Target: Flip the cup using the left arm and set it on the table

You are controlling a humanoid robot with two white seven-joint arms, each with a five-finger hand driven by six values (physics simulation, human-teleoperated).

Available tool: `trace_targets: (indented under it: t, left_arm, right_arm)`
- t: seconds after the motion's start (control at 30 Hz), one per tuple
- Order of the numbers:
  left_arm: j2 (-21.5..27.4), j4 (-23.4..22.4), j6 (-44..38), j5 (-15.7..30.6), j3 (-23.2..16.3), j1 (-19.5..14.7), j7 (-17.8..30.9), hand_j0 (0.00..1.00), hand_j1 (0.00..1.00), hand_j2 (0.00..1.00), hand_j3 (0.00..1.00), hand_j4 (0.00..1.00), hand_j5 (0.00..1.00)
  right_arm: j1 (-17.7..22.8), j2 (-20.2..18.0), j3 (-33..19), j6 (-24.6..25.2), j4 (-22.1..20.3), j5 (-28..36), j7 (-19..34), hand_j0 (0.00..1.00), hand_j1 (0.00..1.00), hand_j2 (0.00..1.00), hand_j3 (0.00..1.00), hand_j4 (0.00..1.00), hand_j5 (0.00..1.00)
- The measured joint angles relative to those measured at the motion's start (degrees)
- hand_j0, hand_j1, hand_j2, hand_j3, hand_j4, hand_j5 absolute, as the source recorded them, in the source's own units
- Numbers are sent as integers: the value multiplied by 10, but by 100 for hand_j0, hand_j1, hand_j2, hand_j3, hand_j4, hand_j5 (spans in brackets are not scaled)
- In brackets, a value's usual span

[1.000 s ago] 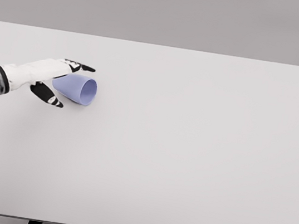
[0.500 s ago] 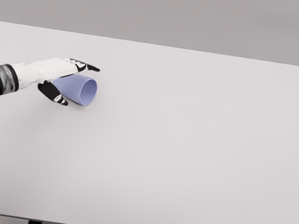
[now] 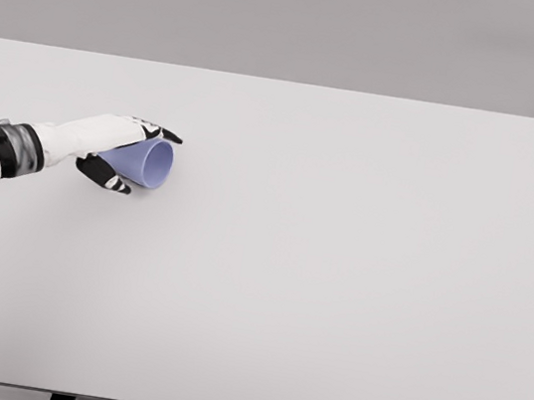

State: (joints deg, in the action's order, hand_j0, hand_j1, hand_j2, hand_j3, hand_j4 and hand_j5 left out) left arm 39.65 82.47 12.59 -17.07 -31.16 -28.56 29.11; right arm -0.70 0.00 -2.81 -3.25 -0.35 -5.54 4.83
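Cup (image 3: 145, 163), lavender, on its side at the left of the white table (image 3: 337, 271), open mouth facing right, nothing visible inside. Left hand (image 3: 114, 149) cupped around its closed end, fingers (image 3: 162, 131) above, thumb below; grip firmness unclear.

White table (image 3: 332, 300), plain grey wall (image 3: 294, 18) bhd.
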Motion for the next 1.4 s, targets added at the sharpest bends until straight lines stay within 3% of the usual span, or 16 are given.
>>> trace_targets:
  t: [0.33,0.63,1.13,1.27,1.4]
  left_arm:
    - [-1,1,1,2,-1,0,0,60,60,60,60,60,60]
    - [4,4,12,35,-1,-4,2,52,52,52,52,52,52]
    - [106,2,77,328,9,-5,31,51,51,51,51,51,51]
    - [116,-1,84,423,6,0,52,52,52,52,52,52,52]
    - [114,-7,83,484,1,4,57,52,52,52,52,52,52]
  right_arm:
    - [0,0,0,0,0,0,0,100,100,100,100,100,100]
    - [0,0,0,0,0,0,0,100,100,100,100,100,100]
    - [0,0,0,0,0,0,0,100,100,100,100,100,100]
    - [0,0,0,0,0,0,0,100,100,100,100,100,100]
    - [0,0,0,0,0,0,0,100,100,100,100,100,100]
